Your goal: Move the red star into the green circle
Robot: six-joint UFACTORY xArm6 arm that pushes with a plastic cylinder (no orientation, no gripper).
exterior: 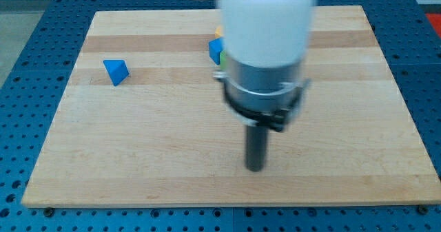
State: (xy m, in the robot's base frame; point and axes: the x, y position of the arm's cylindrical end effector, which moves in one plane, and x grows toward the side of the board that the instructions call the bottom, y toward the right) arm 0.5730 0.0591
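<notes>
My tip (255, 167) rests on the wooden board (138, 135), below the view's centre and a little to the right. No red star shows; it may be hidden behind the arm. A sliver of green (223, 57) peeks out at the arm's left edge; its shape cannot be made out. A blue block (216, 49) and a bit of a yellow block (218, 32) sit just above it, partly hidden by the arm. All lie well above and left of my tip.
A blue triangular block (116, 71) lies alone at the view's upper left. The large white and grey arm body (267, 46) hides the board's upper middle. A blue perforated table (27, 46) surrounds the board.
</notes>
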